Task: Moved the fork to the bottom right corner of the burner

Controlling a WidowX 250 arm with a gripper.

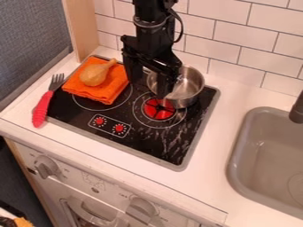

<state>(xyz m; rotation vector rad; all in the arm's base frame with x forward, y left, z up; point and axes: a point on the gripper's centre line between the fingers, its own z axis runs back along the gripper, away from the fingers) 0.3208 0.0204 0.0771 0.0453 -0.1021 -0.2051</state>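
Where stove (137,144) ends, fork (42,106), fingers (165,85) near pot (190,84)

Black arm (151,37), blocky joints, rounded collar (149,22); thin black cable (180,27) looped alongside; black two-fingered claw (149,88).

A: "Behind the sink (232,165)?"
B: "Wall (228,49). White tile, brick pattern, dark grout."
A: "Left of the sink?"
B: "White counter (214,177) beside it. Well apart, wood post (82,26); farther left, grey panel (29,31)."
A: "Lower left of the sink?"
B: "Oven front (112,197): white, knobs (46,168), handle (89,213)."
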